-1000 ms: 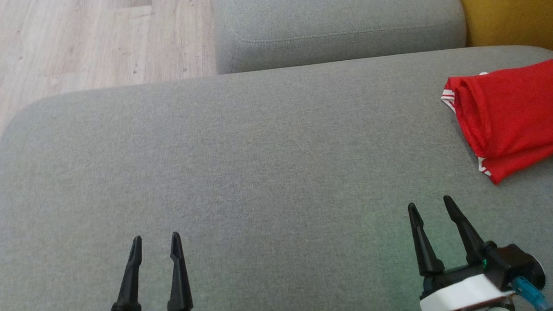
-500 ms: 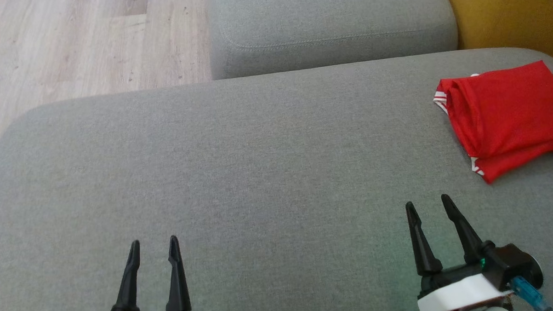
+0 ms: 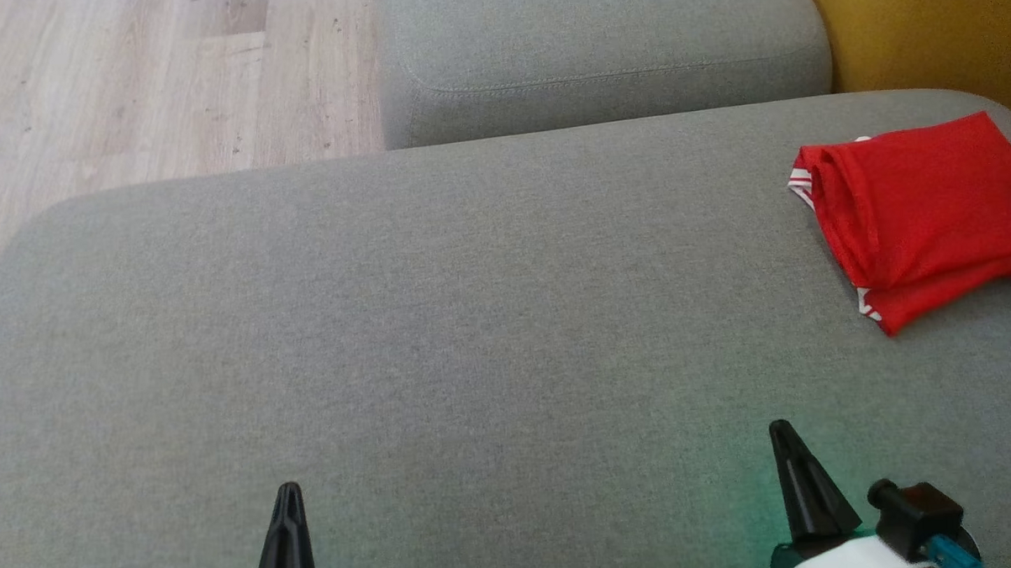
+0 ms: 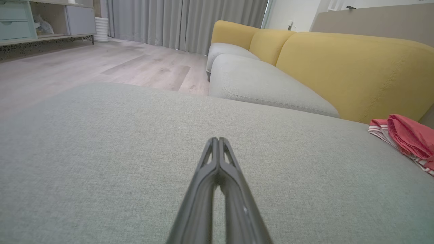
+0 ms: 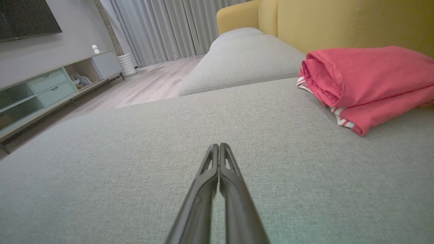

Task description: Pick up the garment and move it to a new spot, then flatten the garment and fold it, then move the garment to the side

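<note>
Head view: folded red garment (image 3: 923,210) at right edge, on grey cushion (image 3: 473,319); left gripper (image 3: 287,492) and right gripper (image 3: 782,430) at bottom edge, clenched, empty.
Left wrist view: fingers pressed together; garment at far right.
Right wrist view: fingers pressed together; garment at upper right.

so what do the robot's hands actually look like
The left hand and right hand each have two long black fingers tapering to a point, with narrow slots near the tips. Behind the right hand's fingers sit a white band, a black knob and a blue connector.
</note>
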